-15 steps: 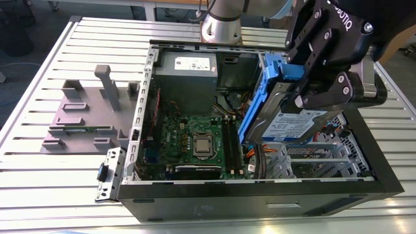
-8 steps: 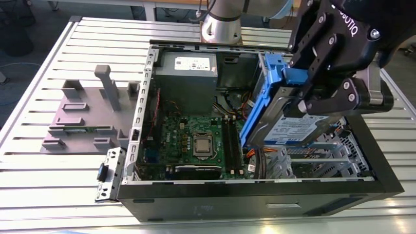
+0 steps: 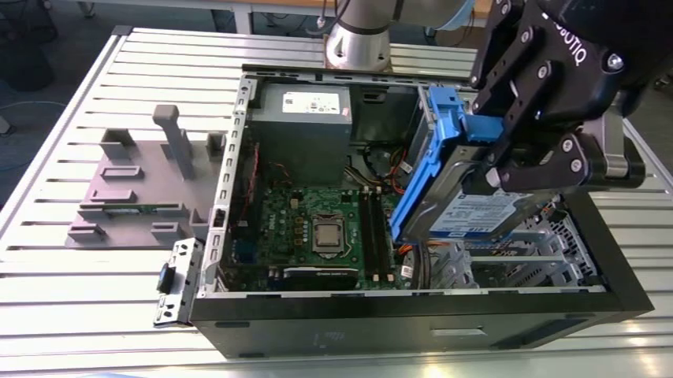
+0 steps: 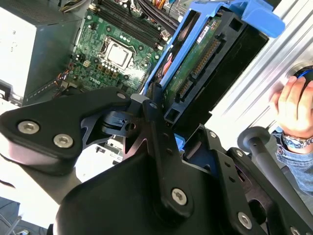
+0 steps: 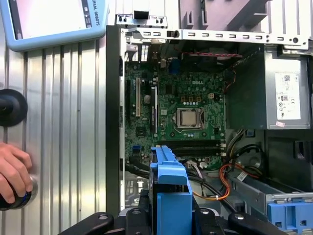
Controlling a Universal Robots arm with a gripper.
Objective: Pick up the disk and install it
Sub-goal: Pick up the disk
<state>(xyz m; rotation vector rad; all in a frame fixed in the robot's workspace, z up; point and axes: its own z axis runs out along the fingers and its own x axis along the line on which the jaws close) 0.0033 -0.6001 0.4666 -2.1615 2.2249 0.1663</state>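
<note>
So the gripper (image 3: 494, 161) has its jaws clamped on the disk (image 3: 478, 209), blue bracket and all, holding it tilted up over the open computer case (image 3: 421, 315). Below the jaws, inside the case, sit the motherboard (image 3: 315, 220) and the grey power supply (image 3: 303, 126). The grey stand (image 3: 137, 181) sits outside on the surface (image 3: 63, 276).

Disk (image 3: 474, 209) tilted over open case (image 3: 421, 319), stand (image 3: 137, 189) beside, ext. view's left

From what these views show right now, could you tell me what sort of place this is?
Most likely a robotics lab or test bench for computer assembly. An opened computer case sits on a slatted metal table, the end effector holds the disk above it, and a hand rests on a control nearby.
</note>
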